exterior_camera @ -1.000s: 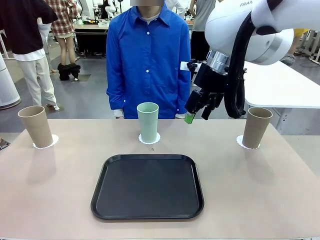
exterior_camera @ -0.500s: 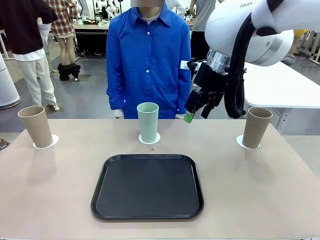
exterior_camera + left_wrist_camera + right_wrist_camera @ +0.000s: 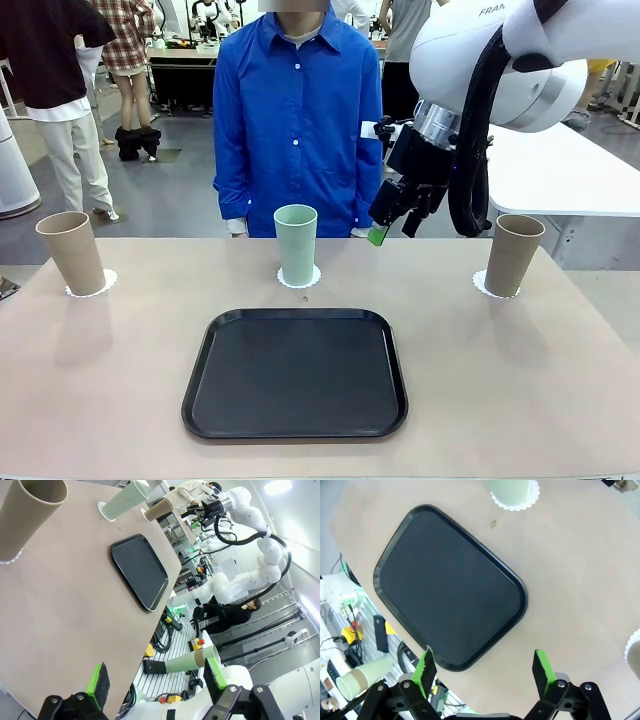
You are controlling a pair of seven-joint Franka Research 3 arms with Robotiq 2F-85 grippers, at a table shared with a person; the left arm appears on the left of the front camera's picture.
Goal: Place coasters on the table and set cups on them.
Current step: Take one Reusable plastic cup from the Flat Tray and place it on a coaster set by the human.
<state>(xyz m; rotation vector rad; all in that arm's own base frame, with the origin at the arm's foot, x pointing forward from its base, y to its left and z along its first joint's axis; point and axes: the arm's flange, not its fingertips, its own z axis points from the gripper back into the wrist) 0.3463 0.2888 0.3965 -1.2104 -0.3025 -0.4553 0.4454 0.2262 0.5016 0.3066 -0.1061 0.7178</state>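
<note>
Item: three cups, each seated on a coaster on the surface (image 3: pixel 560 400).
- Tan cup (image 3: pixel 72 252), 9 o'clock of the tray (image 3: pixel 295 375), on a coaster (image 3: pixel 100 285).
- Mint cup (image 3: pixel 296 243), 12 o'clock, on a coaster (image 3: pixel 299 279).
- Tan cup (image 3: pixel 513 254), 3 o'clock, on a coaster (image 3: pixel 481 285).

Progress: the task is judged complete; nothing is left.

Right end effector (image 3: pixel 395 228): raised, fingers spread, empty. Left end effector (image 3: pixel 155 680): spread, empty.

Change from the earlier frames: none is noted.

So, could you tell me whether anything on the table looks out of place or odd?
Only a small brown speck on the table in front of the mint cup; all cups stand upright on coasters.
</note>
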